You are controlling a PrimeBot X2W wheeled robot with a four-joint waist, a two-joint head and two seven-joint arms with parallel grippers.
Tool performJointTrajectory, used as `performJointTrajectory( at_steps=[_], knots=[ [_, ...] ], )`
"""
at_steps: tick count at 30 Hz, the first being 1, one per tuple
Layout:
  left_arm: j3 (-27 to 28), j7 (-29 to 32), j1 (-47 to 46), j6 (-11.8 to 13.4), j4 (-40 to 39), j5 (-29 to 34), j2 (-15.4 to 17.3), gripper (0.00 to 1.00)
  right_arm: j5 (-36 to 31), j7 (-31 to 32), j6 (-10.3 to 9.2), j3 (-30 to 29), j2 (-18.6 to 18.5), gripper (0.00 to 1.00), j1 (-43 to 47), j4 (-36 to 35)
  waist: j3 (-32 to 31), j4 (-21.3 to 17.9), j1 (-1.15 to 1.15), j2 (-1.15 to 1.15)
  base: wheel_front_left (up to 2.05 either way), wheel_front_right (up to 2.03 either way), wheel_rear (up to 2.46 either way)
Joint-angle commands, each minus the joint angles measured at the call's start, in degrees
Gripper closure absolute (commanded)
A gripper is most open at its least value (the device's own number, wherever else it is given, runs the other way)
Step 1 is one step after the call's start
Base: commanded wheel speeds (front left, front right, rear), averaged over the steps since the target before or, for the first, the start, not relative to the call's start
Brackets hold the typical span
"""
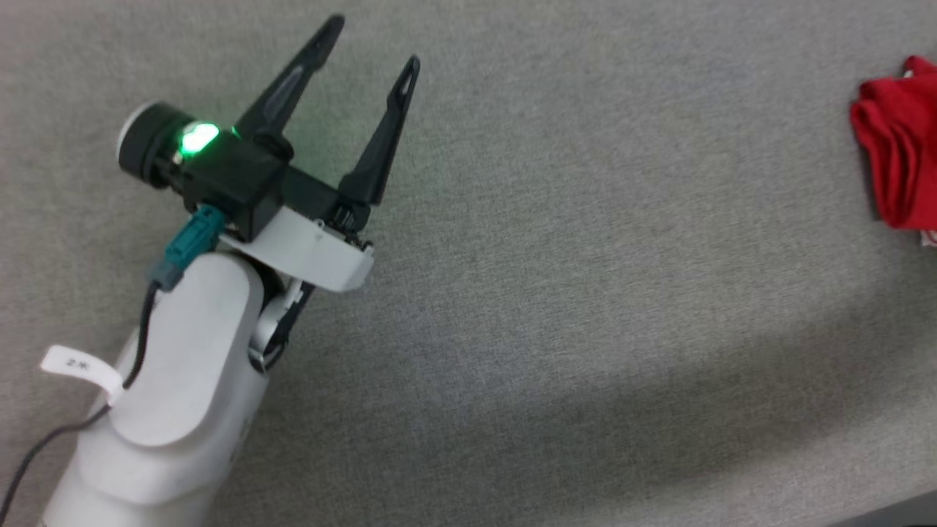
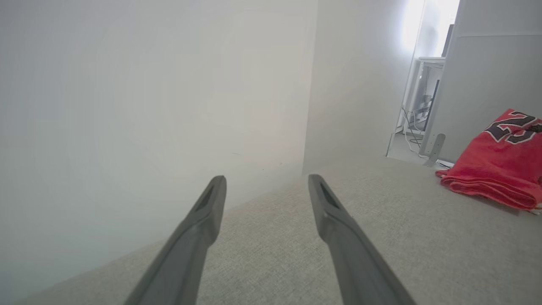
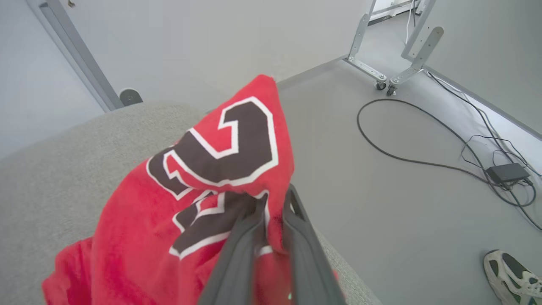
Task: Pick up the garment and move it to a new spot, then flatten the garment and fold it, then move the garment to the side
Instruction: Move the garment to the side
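Observation:
The garment [image 1: 899,150] is a red jersey, lying folded at the right edge of the grey table [image 1: 585,256] in the head view. In the left wrist view the garment [image 2: 495,165] sits at the right, its top layer raised and showing the black number. My left gripper [image 1: 373,45] hovers over the left part of the table, open and holding nothing; the same left gripper [image 2: 266,186] shows two spread fingers. My right gripper [image 3: 274,198] is shut on a pinch of the garment [image 3: 169,212], lifting the red cloth by the number near the table's edge.
A grey floor [image 3: 402,190] lies beyond the table's edge, with black cables [image 3: 423,140], a small black box [image 3: 507,173] and wheeled metal legs [image 3: 381,51]. A person's shoe [image 3: 512,273] stands at the lower right. White walls [image 2: 148,106] rise close behind the table.

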Motion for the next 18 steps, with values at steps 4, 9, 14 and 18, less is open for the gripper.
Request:
performJointTrajectory(
  at_steps=[4,9,14,18],
  knots=[
    [-0.93,0.21,-2.0,-0.1,-0.67,1.01,0.08,0.0,-2.19,-3.09,-0.06,0.73,0.78,1.0,-3.94,5.29,4.09,0.66,0.0,0.0,0.0,0.0,0.0],
    [-1.39,0.7,-2.21,-0.06,-1.16,0.92,0.42,0.0,-3.85,-6.04,-0.06,1.42,0.98,1.0,-5.53,8.91,4.76,1.2,0.0,0.0,0.0,0.0,0.0],
    [-0.9,1.26,-1.54,0.63,-2.32,0.68,1.53,0.0,-5.2,-8.94,-0.06,1.12,1.46,0.45,-6.55,11.74,5.27,1.19,0.0,0.0,0.0,0.0,0.0],
    [-0.44,1.42,-0.43,1.12,-2.39,0.14,2.15,0.0,-6.44,-9.83,-0.06,2.82,1.58,0.0,-6.57,12.28,4.33,1.14,0.0,0.0,0.0,0.0,0.0]
  ],
)
